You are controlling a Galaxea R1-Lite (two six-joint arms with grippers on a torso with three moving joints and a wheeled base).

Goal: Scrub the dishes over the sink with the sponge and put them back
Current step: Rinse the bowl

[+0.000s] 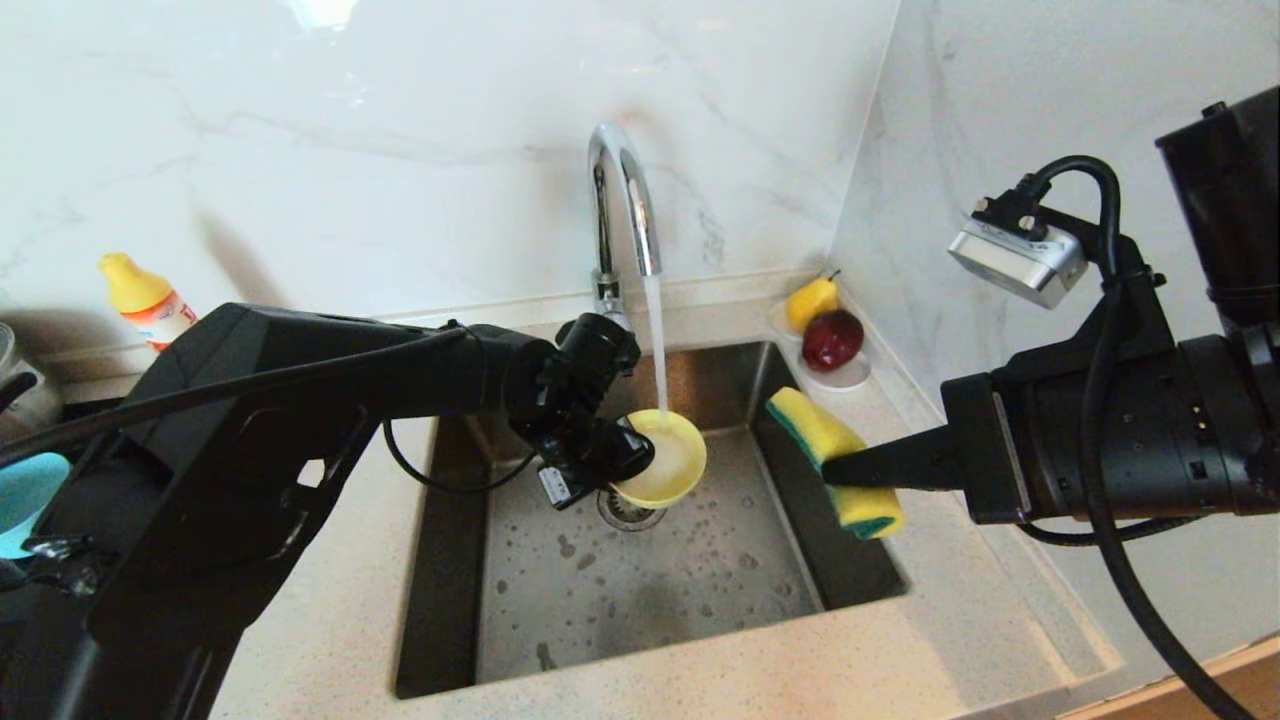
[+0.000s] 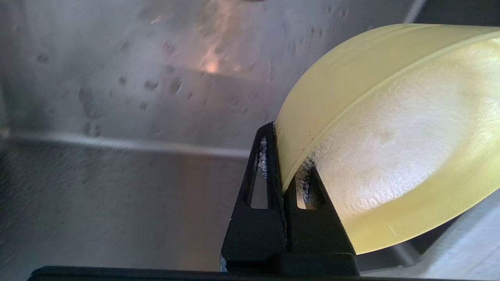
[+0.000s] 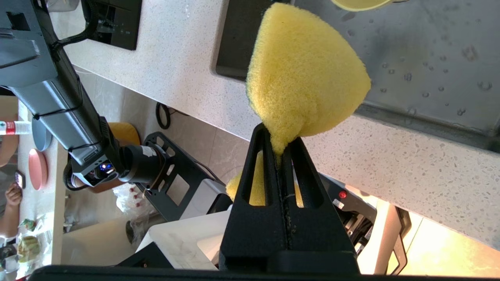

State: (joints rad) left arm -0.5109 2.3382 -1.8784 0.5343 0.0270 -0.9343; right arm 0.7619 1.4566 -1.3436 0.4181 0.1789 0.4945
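A yellow bowl (image 1: 665,460) hangs tilted over the sink (image 1: 650,570) under the running tap (image 1: 622,200), water streaming into it. My left gripper (image 1: 628,452) is shut on the bowl's rim (image 2: 308,152), one finger inside and one outside. My right gripper (image 1: 835,468) is shut on the yellow sponge (image 1: 832,458) with its green side, held over the sink's right edge, a short way right of the bowl. In the right wrist view the sponge (image 3: 304,78) bulges out beyond the pinched fingers. A light blue dish (image 1: 22,500) shows at the far left edge.
A white saucer (image 1: 845,378) with a yellow pear (image 1: 810,300) and a red apple (image 1: 832,338) sits on the counter at the sink's back right corner. A yellow-capped bottle (image 1: 145,300) stands against the back wall at left. Drain strainer (image 1: 630,512) lies below the bowl.
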